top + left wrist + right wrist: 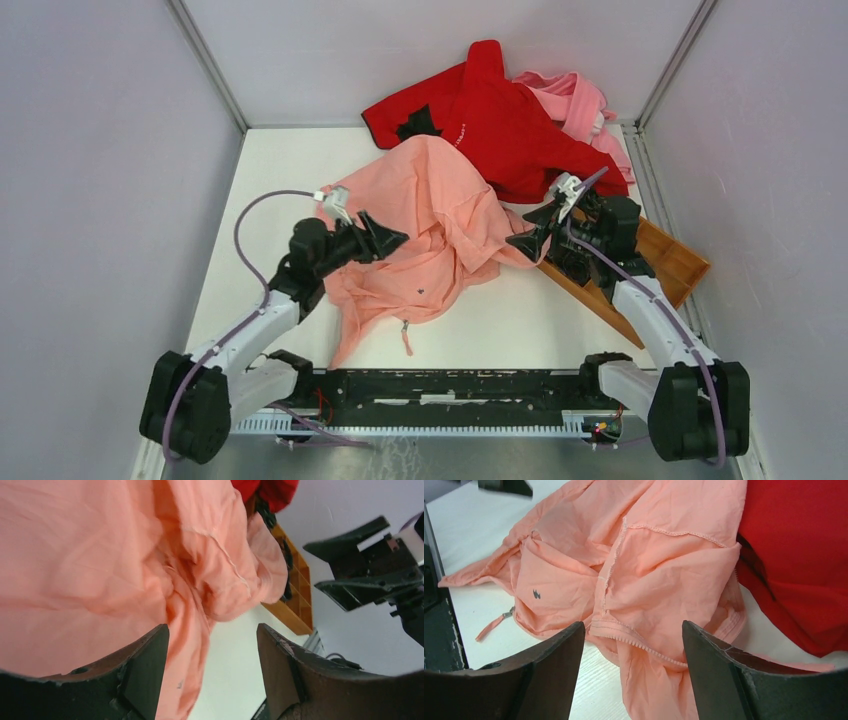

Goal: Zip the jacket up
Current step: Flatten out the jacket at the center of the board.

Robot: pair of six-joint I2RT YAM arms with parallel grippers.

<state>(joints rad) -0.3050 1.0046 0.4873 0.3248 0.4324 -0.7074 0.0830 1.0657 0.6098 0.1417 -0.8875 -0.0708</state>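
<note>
Zip pull (405, 337) trails toward the near edge of the table (540, 320); jacket (430, 230) crumpled behind it at centre, unzipped. The left gripper (398, 240) and right gripper (518, 240) flank it, claws spread, pinching nothing, probably poised to grasp and flatten the front. Red garment (510, 125) heaped at far edge

The left arm (255, 330) and the right arm (655, 320) have white links between bulky black joints. A lilac cable (240, 225) lies along each arm and ends at a small white box (335, 197) just behind the claw. The left claw (398, 238) and the right claw (515, 240) are matte black. Their broad fingers (145, 665) have scuffed edges with pale scratches.
</note>
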